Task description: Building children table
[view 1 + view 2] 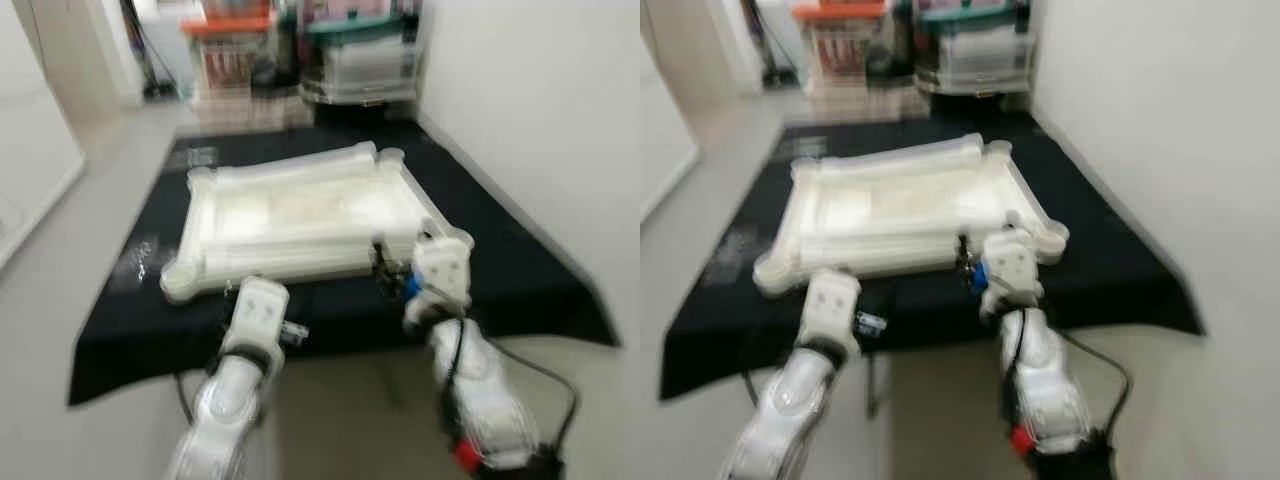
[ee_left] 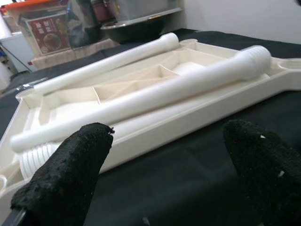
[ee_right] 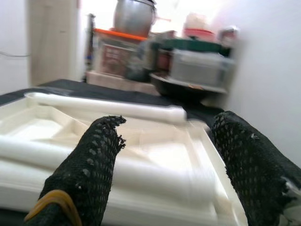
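We are reaching toward the upturned white tabletop (image 1: 300, 215), which is lying underside up on a black cloth covering a raised table, probably so the leg sockets at its corners are facing us for assembly. Starting on our left, the left gripper (image 2: 169, 174) is hovering over the cloth just short of the tabletop's near rim, its two black fingers (image 2: 70, 174) spread wide apart and gripping nothing. Straight ahead of it, past the rim, a long white table leg (image 2: 155, 94) is lying across the ribbed underside with its threaded end (image 2: 256, 56) pointing away to one side; a second leg (image 2: 108, 63) is resting farther off along the far rim. The legs seem to be stored loose inside the frame until they are screwed in. Moving right, the right gripper (image 3: 164, 155) is also hanging open and empty, close to the tabletop's near right corner socket (image 1: 455, 240), with the near leg lying just beyond its fingertips (image 3: 94, 155). We judge that we are lining up to grasp a leg; none appears fitted yet. Beyond the cloth, storage boxes (image 1: 300, 50) are standing stacked against the wall.
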`<state>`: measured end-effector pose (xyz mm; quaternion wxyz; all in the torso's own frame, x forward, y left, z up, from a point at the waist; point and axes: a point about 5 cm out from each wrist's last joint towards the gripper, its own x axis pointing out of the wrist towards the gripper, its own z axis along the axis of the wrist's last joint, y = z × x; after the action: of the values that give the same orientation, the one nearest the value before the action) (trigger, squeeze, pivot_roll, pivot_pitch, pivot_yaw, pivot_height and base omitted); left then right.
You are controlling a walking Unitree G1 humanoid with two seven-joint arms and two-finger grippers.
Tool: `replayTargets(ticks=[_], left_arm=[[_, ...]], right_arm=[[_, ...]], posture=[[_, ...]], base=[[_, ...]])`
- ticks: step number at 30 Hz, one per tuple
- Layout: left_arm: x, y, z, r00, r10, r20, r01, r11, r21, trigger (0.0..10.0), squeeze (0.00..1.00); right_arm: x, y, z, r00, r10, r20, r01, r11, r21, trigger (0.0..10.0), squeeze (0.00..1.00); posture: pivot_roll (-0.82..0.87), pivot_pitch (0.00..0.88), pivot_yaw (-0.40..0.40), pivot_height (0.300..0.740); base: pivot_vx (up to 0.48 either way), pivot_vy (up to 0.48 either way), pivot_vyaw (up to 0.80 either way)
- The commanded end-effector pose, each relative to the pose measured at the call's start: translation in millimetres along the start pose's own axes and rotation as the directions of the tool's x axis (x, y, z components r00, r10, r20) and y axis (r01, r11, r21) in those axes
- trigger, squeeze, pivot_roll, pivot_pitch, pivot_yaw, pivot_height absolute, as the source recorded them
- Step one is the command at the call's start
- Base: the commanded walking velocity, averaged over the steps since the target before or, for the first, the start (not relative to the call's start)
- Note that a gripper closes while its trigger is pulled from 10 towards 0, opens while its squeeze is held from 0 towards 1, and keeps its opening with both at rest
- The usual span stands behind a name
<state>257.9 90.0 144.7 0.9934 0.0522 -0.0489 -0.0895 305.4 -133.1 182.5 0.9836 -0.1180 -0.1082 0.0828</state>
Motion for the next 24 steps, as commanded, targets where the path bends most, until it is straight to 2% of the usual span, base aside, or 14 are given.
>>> replayTargets(ticks=[1, 7, 9, 10, 11, 13, 15, 17, 18, 19, 20, 21, 22, 24], left_arm=[[0.1, 9.1, 0.2, 0.999, 0.036, -0.002, -0.036, 0.999, 0.023, 10.0, 0.0], [2.5, 13.5, 0.8, 0.998, 0.055, 0.001, -0.055, 0.998, 0.016, 10.0, 0.0], [2.6, 13.6, 0.6, 0.999, 0.054, -0.004, -0.054, 0.999, 0.005, 10.0, 0.0], [2.6, 13.7, 0.5, 0.999, 0.054, -0.006, -0.054, 0.999, -0.001, 10.0, 0.0], [2.6, 13.7, 0.5, 0.999, 0.054, -0.006, -0.054, 0.999, -0.001, 10.0, 0.0], [2.8, 13.8, -0.2, 0.999, 0.053, -0.012, -0.053, 0.999, -0.005, 10.0, 0.0], [2.8, 13.8, -0.9, 0.999, 0.052, -0.015, -0.053, 0.999, -0.002, 10.0, 0.0], [2.0, 12.6, -2.3, 0.999, 0.034, -0.021, -0.034, 0.999, -0.019, 10.0, 0.0], [2.0, 12.6, -2.3, 0.999, 0.034, -0.021, -0.034, 0.999, -0.019, 10.0, 0.0], [1.5, 11.2, -2.9, 0.999, 0.019, -0.026, -0.02, 0.999, -0.031, 10.0, 0.0], [1.5, 11.2, -2.9, 0.999, 0.019, -0.026, -0.02, 0.999, -0.031, 10.0, 0.0], [-0.5, 7.1, -3.9, 0.999, -0.008, -0.034, 0.007, 0.998, -0.058, 10.0, 0.0], [-0.5, 7.1, -3.9, 0.999, -0.008, -0.034, 0.007, 0.998, -0.058, 10.0, 0.0], [-3.8, 0.5, -4.2, 0.998, -0.056, -0.037, 0.052, 0.995, -0.089, 10.0, 0.0]], right_arm=[[10.1, 9.1, -0.8, 0.995, 0.09, -0.04, -0.09, 0.996, 0.017, 10.0, 0.0], [33.0, -1.8, -0.8, 0.981, 0.161, -0.108, -0.159, 0.987, 0.029, 10.0, 0.0], [39.2, -4.1, 1.3, 0.97, 0.203, -0.131, -0.2, 0.979, 0.036, 10.0, 0.0], [47.0, -7.1, 4.0, 0.952, 0.258, -0.164, -0.257, 0.966, 0.028, 10.0, 0.0], [47.0, -7.1, 4.0, 0.952, 0.258, -0.164, -0.257, 0.966, 0.028, 10.0, 0.0], [59.6, -11.8, 11.8, 0.895, 0.386, -0.225, -0.393, 0.919, 0.011, 10.0, 0.0], [64.4, -13.9, 16.2, 0.852, 0.456, -0.257, -0.475, 0.88, -0.012, 10.0, 0.0], [68.6, -16.0, 22.5, 0.756, 0.574, -0.316, -0.604, 0.797, 0.005, 10.0, 0.0], [68.6, -16.0, 22.5, 0.756, 0.574, -0.316, -0.604, 0.797, 0.005, 10.0, 0.0], [69.9, -18.5, 23.7, 0.709, 0.611, -0.352, -0.645, 0.763, 0.024, 10.0, 0.0], [69.9, -18.5, 23.7, 0.709, 0.611, -0.352, -0.645, 0.763, 0.024, 10.0, 0.0], [71.9, -23.9, 25.3, 0.634, 0.662, -0.401, -0.717, 0.697, 0.017, 10.0, 0.0], [71.9, -23.9, 25.3, 0.634, 0.662, -0.401, -0.717, 0.697, 0.017, 10.0, 0.0], [75.9, -28.0, 25.3, 0.595, 0.679, -0.43, -0.746, 0.666, 0.021, 10.0, 0.0]], posture=[[0.02, 0.0, -0.023, 0.74], [0.02, 0.0, -0.029, 0.74], [0.03, 0.0, -0.035, 0.74], [0.02, 0.0, -0.035, 0.74], [0.02, 0.0, -0.035, 0.74], [0.02, 0.0, -0.037, 0.74], [0.02, 0.0, -0.037, 0.74], [0.03, 0.0, -0.044, 0.74], [0.03, 0.0, -0.044, 0.74], [0.03, 0.0, -0.049, 0.74], [0.03, 0.0, -0.049, 0.74], [0.02, 0.0, -0.048, 0.74], [0.02, 0.0, -0.048, 0.74], [0.02, 0.0, -0.057, 0.74]], base=[[0.368, 0.0, 0.0], [0.351, 0.0, 0.0], [0.0, 0.0, 0.0], [0.0, 0.0, 0.0], [0.0, 0.0, 0.0], [0.0, 0.0, 0.0], [0.0, 0.0, 0.0], [0.0, 0.0, 0.0], [0.0, 0.0, 0.0], [0.0, 0.0, 0.0], [0.0, 0.0, 0.0], [0.0, 0.0, 0.0], [0.0, 0.0, 0.0], [0.0, 0.0, 0.0]])
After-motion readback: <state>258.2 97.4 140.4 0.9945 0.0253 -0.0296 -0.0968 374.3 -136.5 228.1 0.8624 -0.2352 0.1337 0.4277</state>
